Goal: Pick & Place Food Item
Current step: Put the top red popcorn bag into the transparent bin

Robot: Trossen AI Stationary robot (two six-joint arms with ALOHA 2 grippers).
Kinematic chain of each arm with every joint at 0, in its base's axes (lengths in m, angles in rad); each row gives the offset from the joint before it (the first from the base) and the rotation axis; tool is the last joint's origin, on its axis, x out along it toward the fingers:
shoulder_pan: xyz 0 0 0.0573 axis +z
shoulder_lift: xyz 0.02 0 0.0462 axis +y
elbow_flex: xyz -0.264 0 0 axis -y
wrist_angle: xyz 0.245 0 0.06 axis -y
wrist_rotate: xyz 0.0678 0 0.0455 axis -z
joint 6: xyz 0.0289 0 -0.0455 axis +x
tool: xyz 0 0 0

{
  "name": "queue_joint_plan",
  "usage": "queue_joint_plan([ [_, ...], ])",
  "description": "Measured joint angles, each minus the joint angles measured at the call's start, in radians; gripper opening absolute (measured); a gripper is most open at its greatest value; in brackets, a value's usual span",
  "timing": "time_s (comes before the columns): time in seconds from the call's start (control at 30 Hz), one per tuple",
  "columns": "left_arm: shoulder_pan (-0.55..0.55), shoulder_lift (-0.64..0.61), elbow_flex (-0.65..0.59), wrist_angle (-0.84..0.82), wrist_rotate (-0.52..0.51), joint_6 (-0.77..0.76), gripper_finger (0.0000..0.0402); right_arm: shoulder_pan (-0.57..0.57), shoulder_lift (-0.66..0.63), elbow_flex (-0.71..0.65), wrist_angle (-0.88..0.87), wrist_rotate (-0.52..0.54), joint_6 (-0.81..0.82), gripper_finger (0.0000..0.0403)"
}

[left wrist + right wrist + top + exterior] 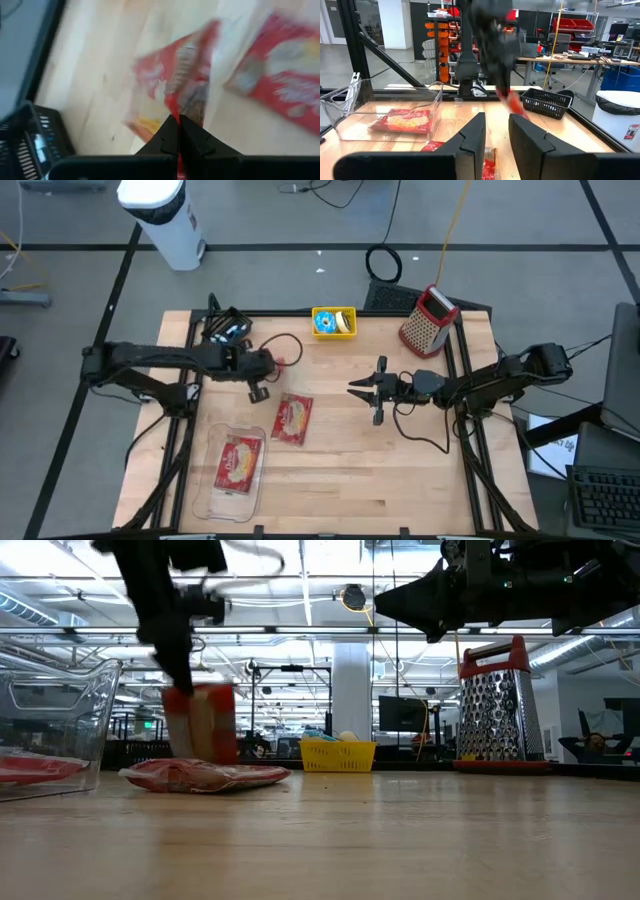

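My left gripper (272, 364) hangs over the table's far middle, shut on a red food packet (175, 75) that dangles below it (205, 725). A second red packet (293, 420) lies flat on the wood just nearer than it. A third packet (238, 463) lies inside the clear plastic tray (215, 505) at the near left. My right gripper (362, 390) hovers at the table's middle right, pointing level toward the left arm. Its fingers (497, 120) stand open with nothing between them. My left gripper pinches the packet's top edge (186, 111) between its two shut fingers. The fingers slant down at it from above and from the table's left. The packet hangs below them (514, 104), and looks clear of the table in the right wrist view.
A yellow basket (333, 322) with a blue-and-white item and a red-handled metal grater (428, 320) stand at the far edge. A black mesh basket (547, 102) sits left of them. It (225, 328) lies at the far left corner. Bare wood lies at the near right.
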Motion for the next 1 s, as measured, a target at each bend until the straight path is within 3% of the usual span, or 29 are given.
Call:
queue_joint_plan([
  [0.23,-0.133,-0.097,0.200,-0.223,-0.067,-0.094,0.0002,0.000,0.000,0.000,-0.003,0.001,0.000,0.0077],
  [0.53,-0.375,-0.040,0.555,-0.742,-0.119,-0.449,0.0001,0.000,0.000,0.000,-0.005,0.000,0.000,0.0077],
  [0.87,-0.639,0.021,0.753,-0.754,0.222,-0.686,0.0001,0.000,0.000,0.000,-0.004,0.000,0.001,0.0077],
  [1.0,-0.727,0.023,0.767,-0.751,0.245,-0.829,0.0000,0.000,0.000,0.000,-0.003,0.001,0.007,0.0077],
])
